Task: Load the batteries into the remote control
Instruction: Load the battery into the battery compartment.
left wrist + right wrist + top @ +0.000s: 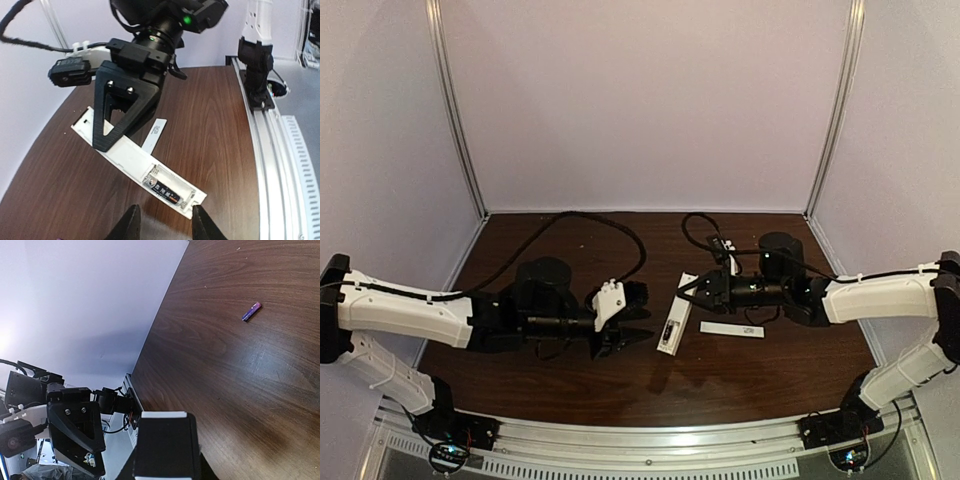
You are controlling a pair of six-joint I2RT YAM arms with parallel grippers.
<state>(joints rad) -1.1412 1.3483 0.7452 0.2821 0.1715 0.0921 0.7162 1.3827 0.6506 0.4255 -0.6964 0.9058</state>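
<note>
The right gripper [692, 293] is pressed shut on the far end of the remote control [131, 161], a long, slim white rectangular plastic bar, and holds it off the dark wooden table [210, 125]; the bar's long axis runs straight from that clamp toward the left gripper [165, 226], so its open compartment end sits just ahead of the left fingertips; the dark battery [162, 189], a tiny black cylinder with printed lettering, is already bedded in that compartment, and the space alongside it looks vacant; the left gripper's jaws stand spread with nothing between them, which I take to mean it is the free hand for the next fetch; the purple battery [251, 311] – a tiny bluish-purple cylinder – lies alone on bare wood, well apart from both grippers and not in front of the left one, so the left arm would have to turn away from the bar to reach it; which arm is nearer I cannot tell, and the overhead view does not show the battery at all; a thin flat white strip [155, 131] lies on the table just beyond the bar – touching neither hand
</note>
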